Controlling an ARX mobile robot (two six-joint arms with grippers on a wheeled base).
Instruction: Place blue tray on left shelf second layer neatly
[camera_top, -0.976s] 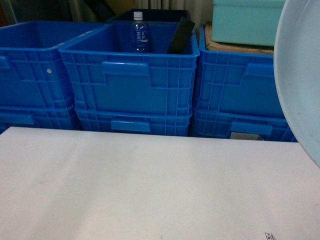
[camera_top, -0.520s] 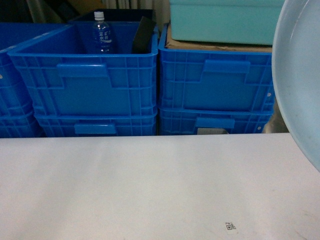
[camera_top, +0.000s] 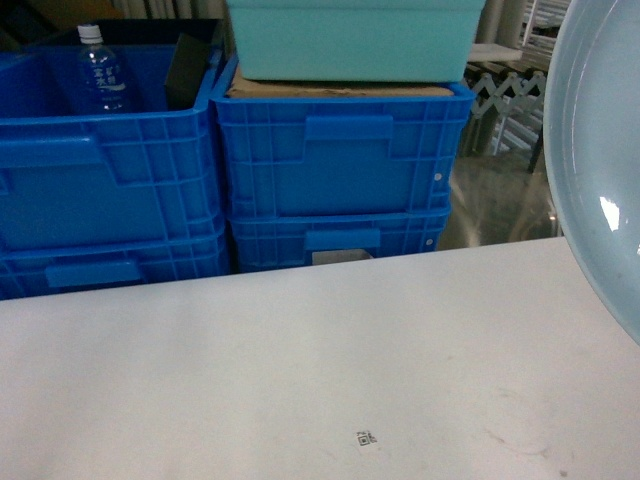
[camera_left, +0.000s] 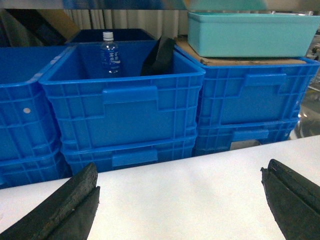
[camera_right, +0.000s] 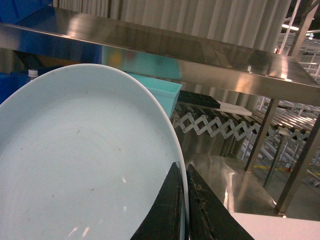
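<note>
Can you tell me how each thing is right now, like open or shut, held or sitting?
blue tray: held up on edge, off the table.
right gripper: shut on the tray's rim.
left gripper: open, empty.
water bottle: upright in a crate, cap on.
teal box: sitting on cardboard over a crate.

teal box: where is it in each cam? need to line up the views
Head: the teal box is top centre, on cardboard over the stacked blue crates.
Left wrist: teal box at upper right, on the right-hand crate stack.
Right wrist: only a corner shows, mid-frame behind the blue tray rim, under the steel shelf.
Shared landmark: the water bottle in the neighbouring crate, seen in head and left wrist views.
</note>
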